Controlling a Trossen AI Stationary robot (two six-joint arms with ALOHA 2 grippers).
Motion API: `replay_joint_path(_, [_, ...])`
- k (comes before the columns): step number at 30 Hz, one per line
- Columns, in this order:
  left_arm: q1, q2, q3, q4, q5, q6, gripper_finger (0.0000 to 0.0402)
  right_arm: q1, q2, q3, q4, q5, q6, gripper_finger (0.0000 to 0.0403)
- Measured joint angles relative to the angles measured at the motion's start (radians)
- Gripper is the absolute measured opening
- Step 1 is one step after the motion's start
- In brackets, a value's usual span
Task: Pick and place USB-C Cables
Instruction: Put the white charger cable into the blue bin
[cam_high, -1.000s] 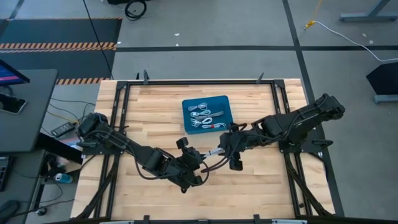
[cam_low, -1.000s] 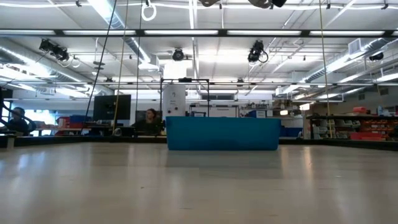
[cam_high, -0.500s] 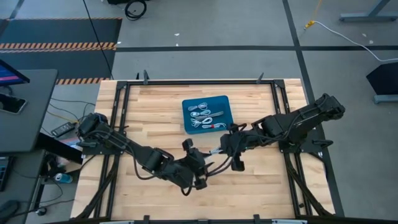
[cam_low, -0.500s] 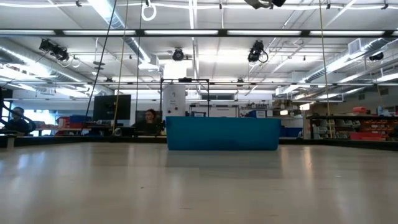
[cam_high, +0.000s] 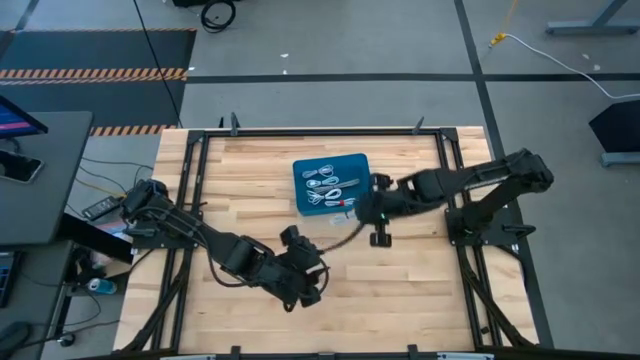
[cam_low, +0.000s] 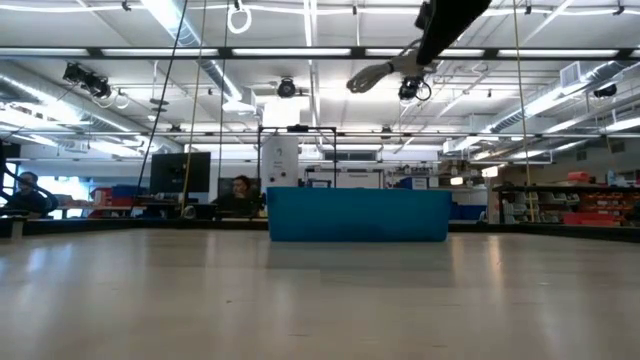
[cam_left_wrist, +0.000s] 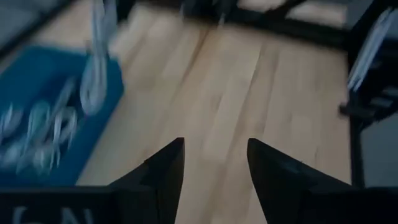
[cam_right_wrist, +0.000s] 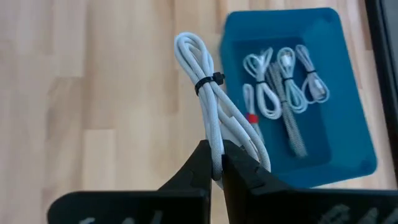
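Observation:
A white coiled USB-C cable (cam_right_wrist: 208, 93), tied with a black band, sticks out from my shut right gripper (cam_right_wrist: 217, 165). In the high view that gripper (cam_high: 364, 216) hovers just near-right of the blue tray (cam_high: 300, 165), and the cable (cam_high: 343, 234) trails from it. Several more cable bundles (cam_right_wrist: 280, 87) lie flat in the tray (cam_right_wrist: 348, 155), one with a red band. My left gripper (cam_left_wrist: 214, 168) is open with nothing between its fingers. It stands over bare wood near the front middle (cam_high: 310, 283), apart from the held cable. My right gripper pinches one end of the bundle (cam_right_wrist: 216, 160) between its two fingers, with several strands together. The rest of the bundle reaches out past the fingertips, roughly in line with them. In the low view the bundle (cam_low: 372, 75) hangs in the air, well clear of the table.
The blue tray's wall (cam_low: 358, 215) stands in the middle of the low view. A black metal frame (cam_high: 320, 131) runs around the wooden table top (cam_high: 240, 190). People sit at desks in the room beyond (cam_low: 240, 190).
The cable, which was between both grippers, has stayed with my right gripper. My left gripper has come away from it and stayed roughly in place. My right gripper has carried the cable toward the far edge and the tray, and both now show in the low view.

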Motion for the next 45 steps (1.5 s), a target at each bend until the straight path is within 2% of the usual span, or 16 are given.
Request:
replay_joint_path(4, [-0.002, 0.000, 0.000, -0.134, 0.067, -0.161, 0.0176, -0.130, 0.000, 0.000, 0.037, -0.080, -0.082, 0.0018])
replay_joint_path(8, [-0.003, 0.000, 0.000, -0.199, 0.108, -0.264, 0.0176, -0.279, 0.000, 0.000, 0.082, -0.169, -0.155, 0.0018])
replay_joint_path(14, [-0.004, 0.000, 0.000, -0.201, 0.107, -0.282, 0.0176, -0.487, 0.000, -0.021, 0.154, -0.322, -0.216, 0.0018])
replay_joint_path(20, [0.002, 0.000, -0.001, -0.201, 0.104, -0.282, 0.0176, -0.623, 0.000, -0.166, 0.287, -0.466, -0.236, 0.0018])
replay_joint_path(31, [0.032, 0.000, -0.001, -0.201, 0.096, -0.285, 0.0176, -0.765, 0.001, -0.475, 0.566, -0.655, -0.221, 0.0018])
replay_joint_path(36, [0.056, 0.000, -0.001, -0.201, 0.096, -0.285, 0.0176, -0.796, 0.001, -0.518, 0.648, -0.702, -0.229, 0.0018])
replay_joint_path(45, [0.085, 0.000, -0.001, -0.199, 0.096, -0.286, 0.0176, -0.816, 0.033, -0.520, 0.741, -0.795, -0.226, 0.0018])
